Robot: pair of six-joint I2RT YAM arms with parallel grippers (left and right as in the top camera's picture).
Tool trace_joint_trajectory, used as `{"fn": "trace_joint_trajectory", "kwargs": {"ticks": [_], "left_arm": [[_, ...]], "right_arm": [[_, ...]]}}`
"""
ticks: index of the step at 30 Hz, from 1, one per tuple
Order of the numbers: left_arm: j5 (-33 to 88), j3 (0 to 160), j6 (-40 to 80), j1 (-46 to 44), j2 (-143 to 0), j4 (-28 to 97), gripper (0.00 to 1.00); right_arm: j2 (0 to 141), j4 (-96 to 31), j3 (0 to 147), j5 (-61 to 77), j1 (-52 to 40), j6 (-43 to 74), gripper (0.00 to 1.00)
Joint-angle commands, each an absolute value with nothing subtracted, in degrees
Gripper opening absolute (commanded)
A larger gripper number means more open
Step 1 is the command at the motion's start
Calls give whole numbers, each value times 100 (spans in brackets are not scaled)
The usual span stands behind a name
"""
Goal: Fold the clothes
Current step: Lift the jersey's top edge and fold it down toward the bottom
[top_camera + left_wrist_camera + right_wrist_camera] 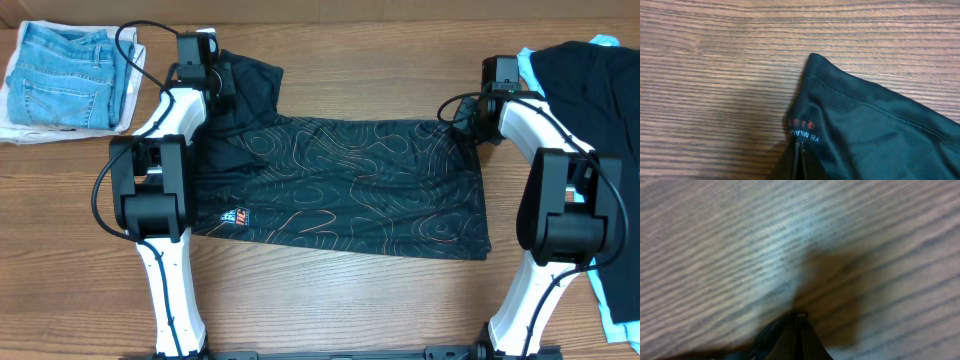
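1. Spread flat across the middle of the bench (350, 310): the black shirt (350, 185) with thin orange contour lines, long side running left to right.
2. Near its lower left edge, a small logo patch (233, 215).
3. At the shirt's upper left, dark cloth bunched up beneath the left arm's wrist.
4. Left end effector (798, 159), in the left wrist view: jaws pressed together to a thin slit, pinching shirt cloth right beside a small printed label (802, 131).
5. Just beyond that grip, a hemmed corner of the fabric peaked against the bare wood.
6. Right end effector (800, 327), in the blurred right wrist view: jaws drawn in to a narrow line, a dark mass just to their left, wood grain and a shadow behind.
7. Cannot tell whether any cloth is caught in that right grip.
8. From overhead, right wrist placed at the shirt's upper right corner.
9. At the far left corner, folded light-blue jeans (62, 75) on a white cloth (20, 130), apart from the shirt.
10. Along the right edge, a black garment (590, 75) lying over a light-blue garment (615, 295), partly behind the right arm.
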State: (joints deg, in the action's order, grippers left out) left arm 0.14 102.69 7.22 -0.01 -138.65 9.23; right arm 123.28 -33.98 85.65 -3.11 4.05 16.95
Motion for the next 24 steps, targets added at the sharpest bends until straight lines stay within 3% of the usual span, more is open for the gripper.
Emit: {"fn": "trace_joint_trajectory", "kwargs": {"ticks": [1,10,24], "left_arm": [[388,10333,552,-45,-13463,1017,4],[631,10333,458,-45,-12462,2272,4],[-67,10333,849,-23,-11631,4499,4]], "right_arm": [[12442,-3621,8818,-399,423,1848,4],[12411,-4694,9566,-403,425,2217,4],[12191,-6018,9839,-333,486,2733,4]]}}
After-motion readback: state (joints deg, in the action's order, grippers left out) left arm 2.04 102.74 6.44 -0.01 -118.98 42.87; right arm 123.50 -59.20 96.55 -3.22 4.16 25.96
